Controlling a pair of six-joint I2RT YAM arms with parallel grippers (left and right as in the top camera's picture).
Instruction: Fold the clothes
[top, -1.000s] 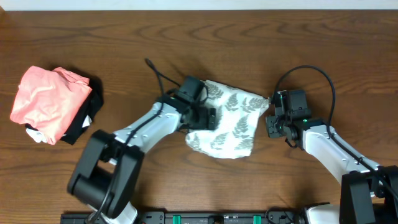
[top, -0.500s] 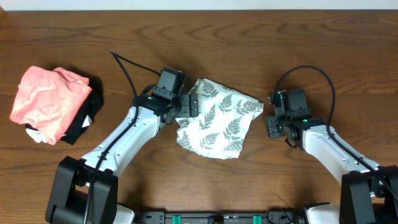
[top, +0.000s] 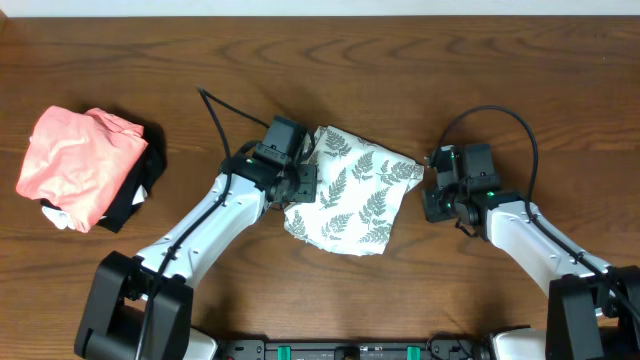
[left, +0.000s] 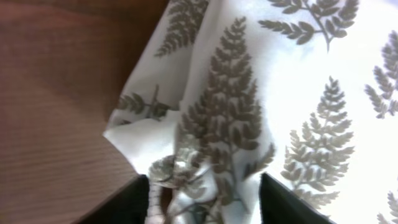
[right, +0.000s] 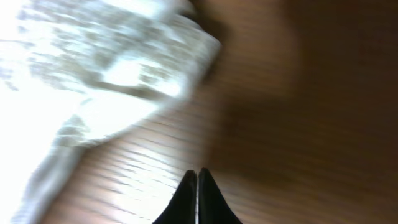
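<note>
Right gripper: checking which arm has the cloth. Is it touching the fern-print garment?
Apart. The right wrist view shows the right gripper, tips closed, over bare table, with a strip of wood between it and the fern-print garment.

The left tool (top: 302, 184) has drawn back and up a little, staying at the near edge of the cloth (top: 355, 200). Its jaws have narrowed, with bunched fabric between them. The cloth has slid along with that tool and spread flatter ahead of it. The right tool (right: 198, 185) has closed completely, gripping nothing.
</note>
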